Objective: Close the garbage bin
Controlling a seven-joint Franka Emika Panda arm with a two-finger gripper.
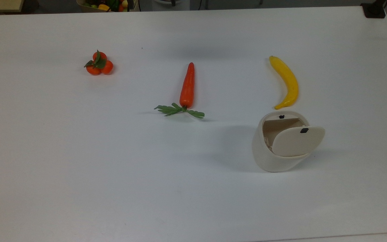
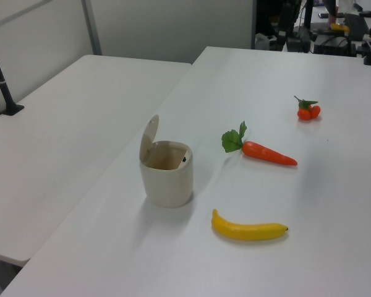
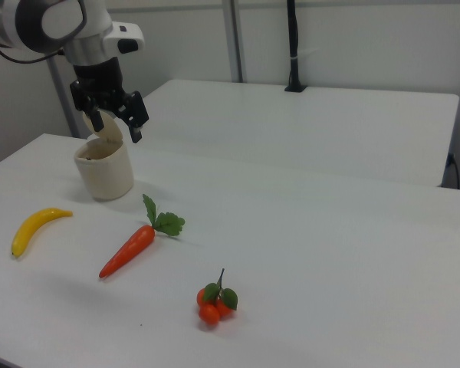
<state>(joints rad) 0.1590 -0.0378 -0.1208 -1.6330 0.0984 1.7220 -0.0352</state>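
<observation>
Spanning every view: the white desk (image 1: 79,174), carrying all the loose items, a second desk (image 2: 62,142) butting against it on the left view's left.

Hanging above the bin in the right view: the Panda arm (image 3: 57,23), its claw (image 3: 115,123) pointing down with both fingers spread apart, gripping nothing, one black finger (image 3: 136,119) dropping in front of the raised lid. Probably positioned there for pushing the lid down onto the rim.

Standing upright near the top view's lower right: the garbage bin (image 1: 274,158), cream-white, mouth uncovered, a little crumpled material showing inside. Tilting up off the hinge: its lid (image 1: 297,141), a black tab (image 1: 304,130) near the free edge, a matching black catch (image 1: 281,117) on the inner wall opposite. Task judged not yet done; lid needing a swing down toward that catch.

Lying just beside the bin, apart from it: the yellow banana (image 1: 287,82). Resting near the desk's middle: the carrot (image 1: 187,85) with green leaves. Sitting well apart on the top view's left: a cluster of 3 small tomatoes (image 1: 100,64).

Nothing blocking the lid's path; banana closest, yet outside the lid's arc by this reading.
</observation>
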